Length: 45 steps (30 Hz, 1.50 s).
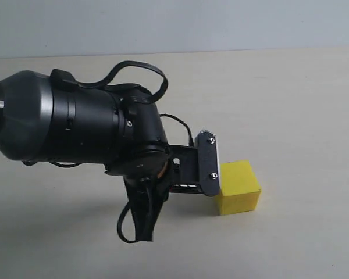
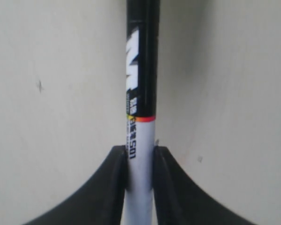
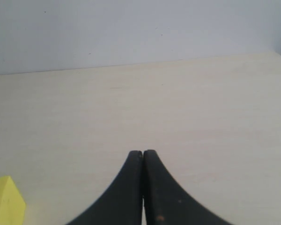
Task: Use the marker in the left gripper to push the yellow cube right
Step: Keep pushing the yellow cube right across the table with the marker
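We see the black left gripper (image 1: 212,165), with its flat screw-studded finger plates, reaching out from a thick dark grey cylindrical arm (image 1: 46,119) wrapped in looping black cables (image 1: 141,68). The arm comes in from the left of the exterior view and hangs low over the pale beige matte table (image 1: 296,99).

In the left wrist view the jaws are drawn in to the width of the slim black-and-white marker (image 2: 141,93). They clamp it by the white barrel just under its thin red band. The black half with white lettering runs out from the fingers (image 2: 117,161) and past the edge of the picture, so we cannot see its end.

The plain bright yellow cube (image 1: 238,187) sits on the table right of the middle of the exterior view. It is just beside the near finger plate, which overlaps the cube's upper left edge. A thin white strip shows along the plate's edge that faces the cube. We cannot tell whether this strip is the marker, or whether the marker touches the cube.

The black right gripper (image 3: 143,157) does not appear in the exterior view. In its own wrist view its two curved fingers (image 3: 131,187) are pressed together with nothing between them. They are above bare table, and a corner of the cube shows well apart from them. A pale grey-blue wall (image 1: 174,23) rises behind the table's far edge.
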Available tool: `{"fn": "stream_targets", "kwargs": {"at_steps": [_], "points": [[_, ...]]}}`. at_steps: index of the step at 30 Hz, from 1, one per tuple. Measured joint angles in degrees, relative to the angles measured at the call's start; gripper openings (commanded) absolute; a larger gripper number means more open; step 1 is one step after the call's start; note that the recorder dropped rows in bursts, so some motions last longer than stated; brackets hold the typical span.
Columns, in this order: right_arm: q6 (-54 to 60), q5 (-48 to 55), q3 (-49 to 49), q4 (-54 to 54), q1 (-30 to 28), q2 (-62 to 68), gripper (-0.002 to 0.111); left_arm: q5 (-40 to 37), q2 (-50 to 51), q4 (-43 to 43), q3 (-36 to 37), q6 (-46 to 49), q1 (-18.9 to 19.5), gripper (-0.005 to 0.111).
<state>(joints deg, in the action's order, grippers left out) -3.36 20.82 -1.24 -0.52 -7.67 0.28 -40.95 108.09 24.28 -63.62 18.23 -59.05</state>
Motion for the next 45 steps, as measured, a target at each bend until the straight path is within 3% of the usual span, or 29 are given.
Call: {"fn": "stream_targets", "kwargs": {"at_steps": [3,10,12,15,18,25,36,45], "points": [[0.0,0.0,0.0,0.0,0.0,0.0,0.0,-1.7,0.0,-0.1,-1.7,-1.0,-0.9,0.0],[0.0,0.0,0.0,0.0,0.0,0.0,0.0,-10.2,0.0,0.1,-2.1,-3.1,1.1,0.0],[0.0,0.0,0.0,0.0,0.0,0.0,0.0,-9.0,0.0,0.1,-2.1,-3.4,1.3,0.0],[0.0,0.0,0.0,0.0,0.0,0.0,0.0,-0.6,2.5,0.2,-2.7,-3.5,0.8,0.0],[0.0,0.0,0.0,0.0,0.0,0.0,0.0,1.0,5.7,0.2,-5.6,-3.7,-0.3,0.0],[0.0,0.0,0.0,0.0,0.0,0.0,0.0,-10.8,6.4,3.3,-6.7,-6.2,1.3,0.0],[0.0,0.0,0.0,0.0,0.0,0.0,0.0,-4.9,6.4,2.6,-6.7,-6.3,-7.6,0.0],[0.0,0.0,0.0,0.0,0.0,0.0,0.0,-8.6,6.4,3.7,-6.8,-8.8,-7.1,0.0]]}}
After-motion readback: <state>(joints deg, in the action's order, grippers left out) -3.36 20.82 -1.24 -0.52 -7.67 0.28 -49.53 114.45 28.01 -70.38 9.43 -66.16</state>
